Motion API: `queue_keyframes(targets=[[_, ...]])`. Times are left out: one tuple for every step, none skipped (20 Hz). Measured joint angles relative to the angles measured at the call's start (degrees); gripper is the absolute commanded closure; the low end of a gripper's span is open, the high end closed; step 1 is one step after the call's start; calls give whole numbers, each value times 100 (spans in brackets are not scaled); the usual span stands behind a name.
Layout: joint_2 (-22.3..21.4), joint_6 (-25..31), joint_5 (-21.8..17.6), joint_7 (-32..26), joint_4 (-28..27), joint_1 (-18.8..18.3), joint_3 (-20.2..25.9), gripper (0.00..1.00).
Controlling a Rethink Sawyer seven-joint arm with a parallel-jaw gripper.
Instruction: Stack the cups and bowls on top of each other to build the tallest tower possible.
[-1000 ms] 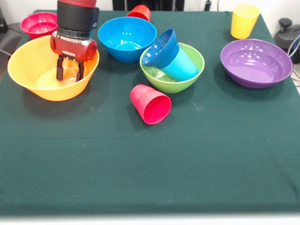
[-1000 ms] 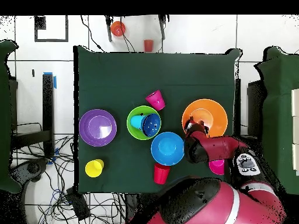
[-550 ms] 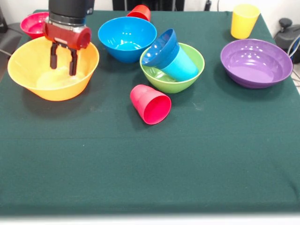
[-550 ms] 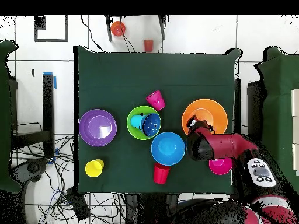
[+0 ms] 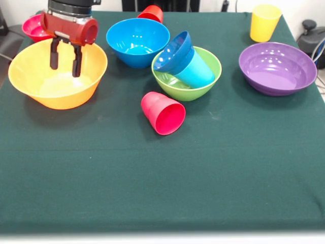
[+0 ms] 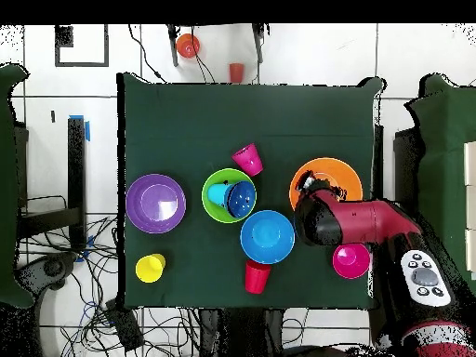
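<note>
My gripper (image 5: 64,70) hangs open and empty over the big orange-yellow bowl (image 5: 56,97), its tips near rim height; in the overhead view the gripper (image 6: 303,190) covers that bowl's (image 6: 337,173) edge. A small red bowl (image 5: 33,26) sits behind it. To the right stands the medium blue bowl (image 5: 138,41). The green bowl (image 5: 204,89) holds a light blue cup (image 5: 197,72) on its side with the small dark blue bowl (image 5: 172,51) tilted on it. One red cup (image 5: 162,113) lies toppled in front, another (image 5: 151,12) lies on its side at the back. The yellow cup (image 5: 264,22) and purple bowl (image 5: 277,68) are far right.
A dark green cloth (image 5: 162,178) covers the table, whose front edge runs along the bottom of the front view. In the overhead view cables (image 6: 102,307) trail on the floor beside the table, and two small orange and red things (image 6: 189,45) lie beyond its far edge.
The gripper has risen out of the orange-yellow bowl and drifted toward its front rim, staying open. Nothing on the table moved.
</note>
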Motion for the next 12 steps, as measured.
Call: queue_keyframes(targets=[[-26,0,11,0,7,0,25,0],[-60,0,23,0,21,1,58,0],[-75,1,32,0,29,1,78,0],[-94,1,49,0,45,-2,111,0],[-105,1,62,0,59,-8,142,0],[-113,1,75,0,71,-15,168,0],[-149,1,143,0,141,-55,288,0],[-160,1,176,0,170,-73,333,0],[-171,0,216,0,209,-96,385,0],[-174,1,245,0,236,-112,419,0],[-177,1,274,0,264,-128,454,0],[-176,1,306,0,305,-147,500,0]])
